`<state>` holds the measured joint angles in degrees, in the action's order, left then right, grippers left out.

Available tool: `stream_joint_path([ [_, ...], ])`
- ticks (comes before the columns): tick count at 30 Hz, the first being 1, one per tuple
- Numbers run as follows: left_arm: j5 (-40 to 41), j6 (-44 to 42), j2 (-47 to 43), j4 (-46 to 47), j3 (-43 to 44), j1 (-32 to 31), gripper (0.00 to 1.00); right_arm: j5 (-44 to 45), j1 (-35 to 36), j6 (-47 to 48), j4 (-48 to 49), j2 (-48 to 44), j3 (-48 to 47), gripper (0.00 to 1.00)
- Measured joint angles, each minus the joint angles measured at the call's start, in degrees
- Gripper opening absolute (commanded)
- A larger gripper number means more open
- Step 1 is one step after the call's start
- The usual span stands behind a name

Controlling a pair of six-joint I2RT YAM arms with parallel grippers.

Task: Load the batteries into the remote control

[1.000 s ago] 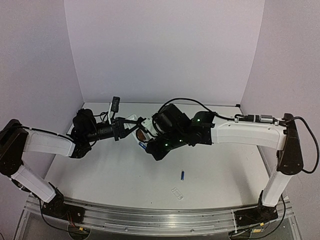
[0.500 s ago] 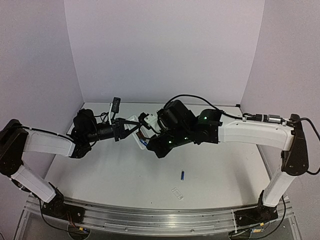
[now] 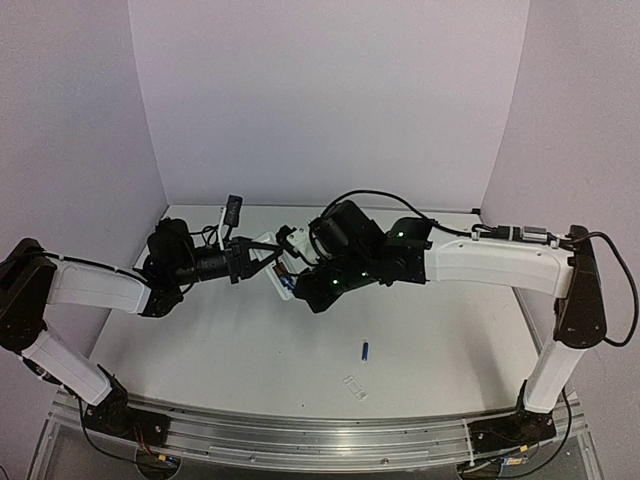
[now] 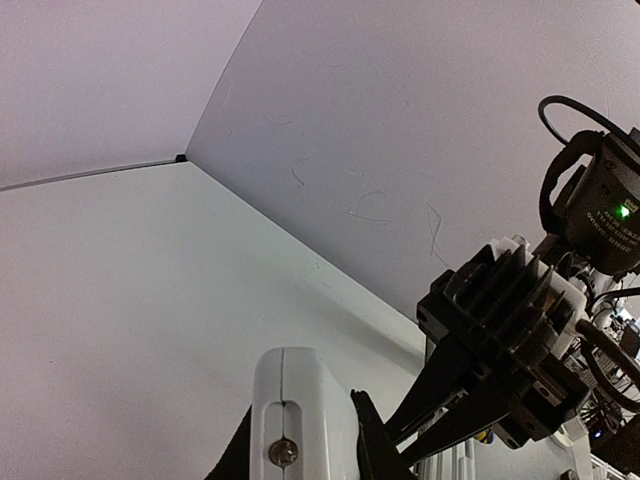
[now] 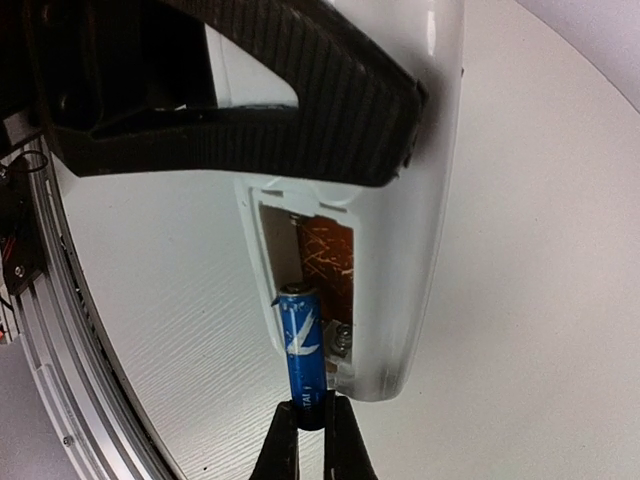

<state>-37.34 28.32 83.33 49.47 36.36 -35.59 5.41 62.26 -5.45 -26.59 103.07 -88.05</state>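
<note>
Left gripper (image 4: pixel 302 425) clamped on remote control (image 5: pixel 420 200) | right gripper (image 5: pixel 312 440) pinched battery (image 5: pixel 303 345) by its near end | far end in open compartment (image 5: pixel 325 255)

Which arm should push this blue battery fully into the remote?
Right. The right gripper is shut on the battery, its end already in the remote control's open compartment; the left gripper is busy clamping the remote control.
</note>
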Motion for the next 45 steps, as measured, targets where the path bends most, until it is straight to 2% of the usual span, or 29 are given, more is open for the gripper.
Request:
stream_joint_path([
  [19, 2.6, 1.3, 1.8, -0.2, 0.0, -0.9, 0.00, 4.3, 0.0, -0.8, -0.3, 4.1, -4.2, 0.00],
  [45, 7.0, 12.3, 9.6, 10.2, -1.0, 0.3, 0.00, 8.7, -0.8, -1.4, -1.8, 11.1, -10.7, 0.00],
])
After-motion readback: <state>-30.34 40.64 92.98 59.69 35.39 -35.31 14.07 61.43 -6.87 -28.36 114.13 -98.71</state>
